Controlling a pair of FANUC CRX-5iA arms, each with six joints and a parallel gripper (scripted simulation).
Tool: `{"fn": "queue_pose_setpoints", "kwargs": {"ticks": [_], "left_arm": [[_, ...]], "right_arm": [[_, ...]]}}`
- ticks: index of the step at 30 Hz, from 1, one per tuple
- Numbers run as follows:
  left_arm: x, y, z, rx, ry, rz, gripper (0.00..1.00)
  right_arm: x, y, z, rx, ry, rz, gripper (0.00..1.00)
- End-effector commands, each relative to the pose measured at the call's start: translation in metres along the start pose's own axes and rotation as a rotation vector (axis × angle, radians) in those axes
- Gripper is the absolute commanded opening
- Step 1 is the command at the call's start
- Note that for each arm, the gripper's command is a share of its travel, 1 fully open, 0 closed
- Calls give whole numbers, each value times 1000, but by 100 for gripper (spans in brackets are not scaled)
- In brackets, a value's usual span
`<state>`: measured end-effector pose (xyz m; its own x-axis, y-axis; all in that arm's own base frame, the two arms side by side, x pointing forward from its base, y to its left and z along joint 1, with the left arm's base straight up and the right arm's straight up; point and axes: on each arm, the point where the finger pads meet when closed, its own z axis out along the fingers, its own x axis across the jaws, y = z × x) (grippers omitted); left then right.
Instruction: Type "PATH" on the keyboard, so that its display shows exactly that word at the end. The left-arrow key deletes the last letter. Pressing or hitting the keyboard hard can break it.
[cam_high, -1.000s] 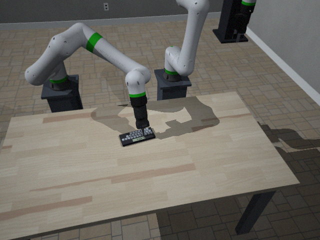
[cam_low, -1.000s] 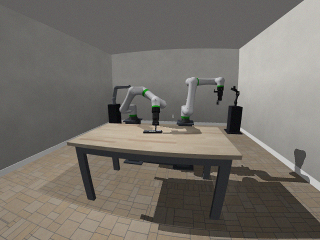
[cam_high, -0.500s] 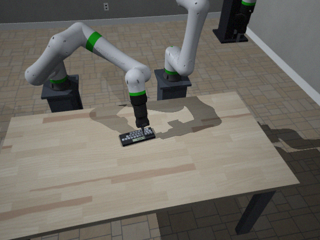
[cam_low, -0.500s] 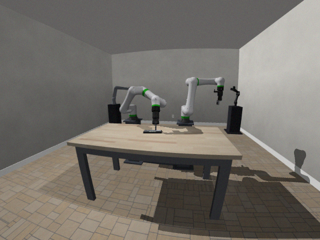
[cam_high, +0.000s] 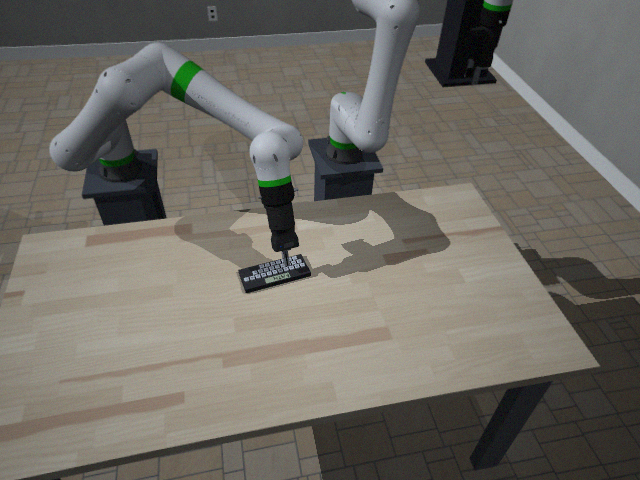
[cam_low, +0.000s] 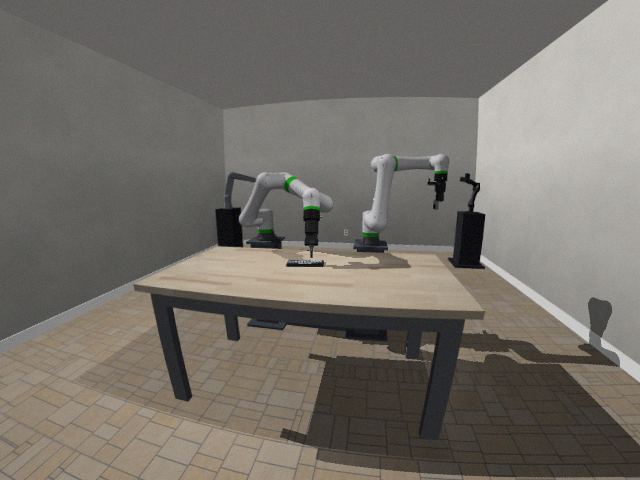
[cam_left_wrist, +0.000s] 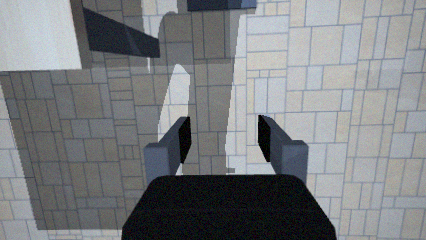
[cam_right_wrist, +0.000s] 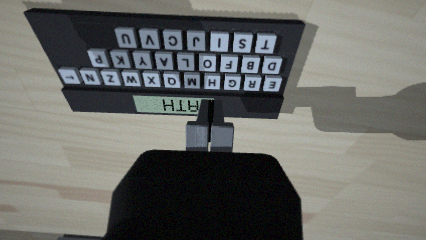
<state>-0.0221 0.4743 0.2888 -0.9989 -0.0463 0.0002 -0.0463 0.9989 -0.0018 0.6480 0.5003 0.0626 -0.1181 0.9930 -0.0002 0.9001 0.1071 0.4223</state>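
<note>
The black keyboard (cam_high: 253, 286) (cam_low: 305, 264) (cam_right_wrist: 55, 37) with white letter keys lies flat on the table. Its green display (cam_high: 277, 278) (cam_right_wrist: 149, 104) shows upside down in the right wrist view, where A, T and H can be read and the dark fingers cover the place before the A. In the top view its small lettering looks like PATH. My right gripper (cam_high: 286, 264) (cam_low: 311, 256) (cam_right_wrist: 210, 112) is shut and empty, its fingertips above the keyboard, close to the H key (cam_right_wrist: 211, 82). My left gripper (cam_high: 474, 73) (cam_low: 435, 205) (cam_left_wrist: 224, 129) is open and empty, high beyond the table's side.
The wooden table (cam_high: 361, 315) (cam_low: 372, 289) bears the keyboard near its robot-side edge. Both arms stand on pedestals behind that edge. A black pedestal (cam_low: 467, 240) with a small dark arm stands beyond the table at the right of the exterior view. A table corner (cam_left_wrist: 40, 35) shows in the left wrist view.
</note>
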Motion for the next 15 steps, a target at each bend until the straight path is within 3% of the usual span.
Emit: {"fn": "queue_pose_setpoints", "kwargs": {"ticks": [1, 15], "left_arm": [[0, 0, -1, -2, 0, 0, 100], [0, 0, -1, -2, 0, 0, 100]], "right_arm": [[0, 3, -5, -3, 1, 0, 0], [0, 4, -6, -3, 1, 0, 0]]}}
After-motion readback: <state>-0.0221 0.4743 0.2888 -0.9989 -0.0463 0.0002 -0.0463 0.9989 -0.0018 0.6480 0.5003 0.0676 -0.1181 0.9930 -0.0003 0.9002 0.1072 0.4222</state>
